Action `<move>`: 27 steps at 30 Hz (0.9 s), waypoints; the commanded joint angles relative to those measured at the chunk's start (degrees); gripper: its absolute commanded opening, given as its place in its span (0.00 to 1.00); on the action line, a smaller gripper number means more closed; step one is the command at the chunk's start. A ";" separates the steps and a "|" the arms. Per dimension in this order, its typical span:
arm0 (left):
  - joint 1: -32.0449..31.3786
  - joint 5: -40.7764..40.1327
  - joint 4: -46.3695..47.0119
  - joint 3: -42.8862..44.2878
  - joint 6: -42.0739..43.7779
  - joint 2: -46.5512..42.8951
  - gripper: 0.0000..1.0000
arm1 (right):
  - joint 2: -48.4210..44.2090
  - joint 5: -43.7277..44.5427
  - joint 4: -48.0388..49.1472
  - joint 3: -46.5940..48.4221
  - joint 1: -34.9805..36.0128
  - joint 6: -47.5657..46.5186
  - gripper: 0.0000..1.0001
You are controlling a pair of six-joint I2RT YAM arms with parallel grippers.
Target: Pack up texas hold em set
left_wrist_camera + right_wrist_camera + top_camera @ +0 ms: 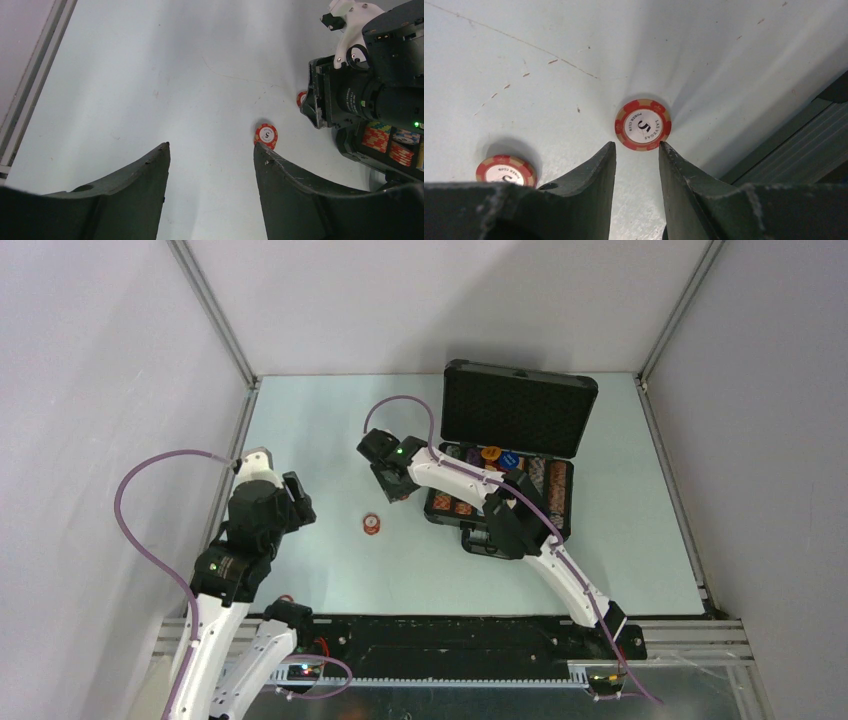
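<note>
Low over the table [549, 60]: right gripper [636, 146], fingers parted by a narrow gap, nothing clamped between them. Just past the fingertips and centred on that gap: one small red-white chip [642, 125], flat, face up, marked 5. Near edge level with the tips; touching them or just short of them, not clear. Off to the outer side of the finger on this wrist view's left, partly hidden behind it: a second red-white chip [506, 171], also flat, also face up, well clear of the gap.

Further along the table: left gripper [211, 147], spread wide, holding nothing, only bare surface between its fingers. Just beyond the tip of the finger on its view's right, outside the gap: the second red-white chip again. Further ahead on the same side, half tucked under the right gripper's body: the first chip.

Seen from above, beside and behind the right gripper's wrist: black case [515, 412], open, foam-lined lid standing upright at the far side, chip rows [555, 490] in the base. Crossed from its near edge to its left side by the right arm. Well apart from the left gripper.
</note>
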 commanded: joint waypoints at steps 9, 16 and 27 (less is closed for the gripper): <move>-0.10 0.67 1.75 -0.62 1.35 0.35 0.68 | -4.00 0.60 1.07 0.96 -0.02 -0.37 0.59; -0.11 0.67 1.80 -0.61 1.36 0.26 0.68 | -1.02 -2.09 0.81 3.45 -2.10 -0.73 0.65; -0.09 0.64 1.80 -0.66 1.39 0.39 0.68 | 4.67 -4.17 -1.28 7.87 -1.90 -2.56 0.65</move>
